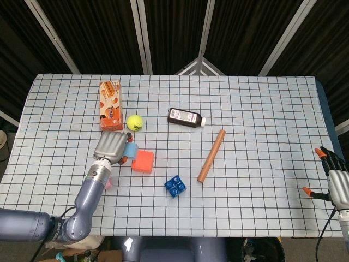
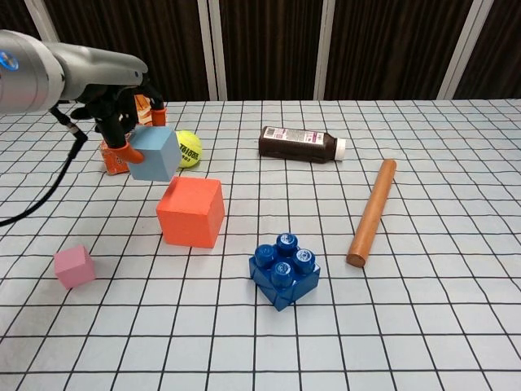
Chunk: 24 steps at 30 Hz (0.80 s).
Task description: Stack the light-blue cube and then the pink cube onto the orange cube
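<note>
My left hand (image 1: 112, 146) (image 2: 120, 96) grips the light-blue cube (image 2: 154, 153) (image 1: 130, 150) and holds it in the air, just left of and above the orange cube (image 2: 191, 211) (image 1: 143, 161). The orange cube sits on the table near the middle left. The small pink cube (image 2: 73, 266) lies near the front left; in the head view my left forearm mostly covers the pink cube (image 1: 108, 184). My right hand (image 1: 334, 180) hangs off the table's right edge, fingers apart and holding nothing.
An orange snack box (image 1: 110, 106), a tennis ball (image 1: 134, 122) and a dark bottle (image 1: 186, 117) lie behind the cubes. A blue toy brick (image 2: 284, 270) sits in front of the orange cube, and a brown wooden rod (image 2: 371, 212) lies to the right.
</note>
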Available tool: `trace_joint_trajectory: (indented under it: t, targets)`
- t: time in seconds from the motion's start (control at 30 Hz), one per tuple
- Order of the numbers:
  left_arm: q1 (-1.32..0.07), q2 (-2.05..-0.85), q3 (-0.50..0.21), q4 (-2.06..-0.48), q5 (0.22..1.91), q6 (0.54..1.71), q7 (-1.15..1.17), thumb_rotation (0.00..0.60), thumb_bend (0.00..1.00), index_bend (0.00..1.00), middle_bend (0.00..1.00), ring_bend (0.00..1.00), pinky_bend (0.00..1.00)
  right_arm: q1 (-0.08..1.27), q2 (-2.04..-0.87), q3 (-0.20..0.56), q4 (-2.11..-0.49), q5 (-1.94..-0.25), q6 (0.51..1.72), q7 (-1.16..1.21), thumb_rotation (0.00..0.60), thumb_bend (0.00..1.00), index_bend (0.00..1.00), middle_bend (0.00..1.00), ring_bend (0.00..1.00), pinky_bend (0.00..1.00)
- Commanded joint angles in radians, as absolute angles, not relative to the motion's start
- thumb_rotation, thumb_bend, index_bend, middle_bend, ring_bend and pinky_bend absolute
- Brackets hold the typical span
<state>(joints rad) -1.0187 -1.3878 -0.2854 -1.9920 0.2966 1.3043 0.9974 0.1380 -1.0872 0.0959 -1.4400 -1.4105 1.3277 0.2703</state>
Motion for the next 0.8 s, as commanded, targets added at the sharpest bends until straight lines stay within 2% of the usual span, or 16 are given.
trace_joint_trajectory:
  t: [0.03, 0.47, 0.8]
  targets:
    - [-1.056, -1.430, -0.303, -2.004, 0.244, 1.354, 1.026, 0.600, 0.32, 0.39, 0.80, 0.71, 0.82, 0.137, -1.086, 0.096, -1.436, -1.411, 1.327, 0.280, 0.600, 0.07, 0.00, 0.04, 0.03, 0.12]
    - [-1.144, -1.554, -0.351, -2.009, 0.141, 1.525, 1.096, 0.600, 0.32, 0.40, 0.80, 0.72, 0.83, 0.129, -1.081, 0.096, -1.413, -1.416, 1.336, 0.340, 0.600, 0.07, 0.00, 0.04, 0.03, 0.12]
    - [-1.169, -1.607, -0.365, -1.949, 0.114, 1.547, 1.123, 0.600, 0.32, 0.40, 0.80, 0.72, 0.83, 0.126, -1.079, 0.095, -1.402, -1.423, 1.341, 0.365, 0.600, 0.07, 0.00, 0.04, 0.03, 0.12]
